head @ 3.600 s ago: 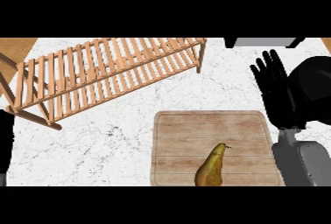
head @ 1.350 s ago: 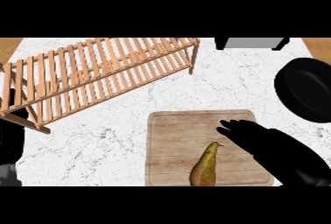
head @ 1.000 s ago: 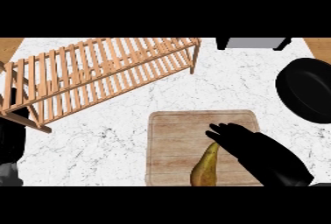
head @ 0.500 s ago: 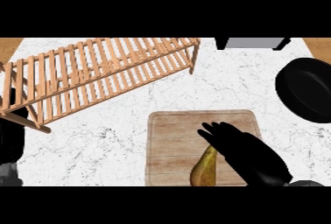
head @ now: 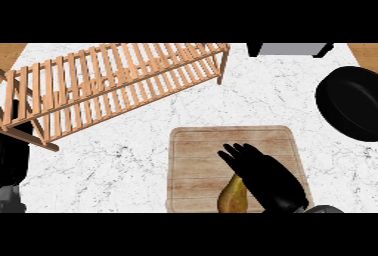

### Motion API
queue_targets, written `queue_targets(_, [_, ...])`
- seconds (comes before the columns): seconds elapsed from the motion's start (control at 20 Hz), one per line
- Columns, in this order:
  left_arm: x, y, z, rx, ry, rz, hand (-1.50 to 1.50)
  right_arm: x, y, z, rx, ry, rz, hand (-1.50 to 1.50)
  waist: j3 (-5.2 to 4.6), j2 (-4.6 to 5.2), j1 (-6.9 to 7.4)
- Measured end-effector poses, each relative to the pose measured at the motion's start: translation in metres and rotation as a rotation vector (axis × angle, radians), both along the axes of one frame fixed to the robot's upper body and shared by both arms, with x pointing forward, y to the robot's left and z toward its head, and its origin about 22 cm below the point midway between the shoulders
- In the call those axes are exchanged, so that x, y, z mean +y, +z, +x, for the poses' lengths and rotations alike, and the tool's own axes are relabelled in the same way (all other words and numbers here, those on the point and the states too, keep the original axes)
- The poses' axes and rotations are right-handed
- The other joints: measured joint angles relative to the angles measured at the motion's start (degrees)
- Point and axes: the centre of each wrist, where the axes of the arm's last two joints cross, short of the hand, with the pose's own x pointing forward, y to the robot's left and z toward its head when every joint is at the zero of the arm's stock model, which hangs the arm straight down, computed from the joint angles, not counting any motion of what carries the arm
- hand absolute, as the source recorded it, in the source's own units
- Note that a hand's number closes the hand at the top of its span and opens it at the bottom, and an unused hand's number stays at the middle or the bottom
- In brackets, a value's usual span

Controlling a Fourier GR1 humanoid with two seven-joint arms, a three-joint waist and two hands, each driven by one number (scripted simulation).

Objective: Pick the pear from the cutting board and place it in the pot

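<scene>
Head view
Pear (head: 233, 197): lying on the cutting board (head: 199, 160), near its lower edge, partly covered by the right hand.
Right hand (head: 267, 181): over the pear, fingers (head: 238, 155) straight and spread, not curled round it.
Pot (head: 353, 107): black, on the tabletop (head: 133, 150) at right, well apart from the board.
Left hand (head: 13, 150): at the left edge; finger state cannot be told.
Wooden rack (head: 103, 82): upper left.

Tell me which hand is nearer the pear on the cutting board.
The right hand. It sits over the pear, covering its upper part on the cutting board. The left hand is far off at the view's left edge, beside the wooden rack.
</scene>
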Motion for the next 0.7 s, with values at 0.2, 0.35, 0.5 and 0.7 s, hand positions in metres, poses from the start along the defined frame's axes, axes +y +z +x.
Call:
queue_targets(0.2, [-0.001, 0.001, 0.001, 0.002, -0.005, -0.001, 0.00, 0.007, -0.016, 0.001, 0.007, 0.007, 0.001, -1.50, -0.05, 0.07, 0.19])
queue_targets(0.35, [-0.002, 0.001, 0.002, -0.002, 0.000, 0.001, 0.00, 0.013, -0.024, 0.003, 0.020, 0.016, 0.007, 1.50, -0.06, 0.10, 0.27])
queue_targets(0.5, [-0.003, 0.002, 0.003, -0.001, -0.004, -0.004, 0.00, 0.019, -0.032, 0.003, 0.022, 0.088, 0.009, 1.50, -0.12, 0.14, 0.46])
queue_targets(0.7, [-0.003, 0.002, 0.003, 0.002, -0.006, -0.007, 0.00, 0.028, -0.036, 0.003, -0.013, 0.159, 0.019, 1.50, -0.20, 0.03, 0.47])
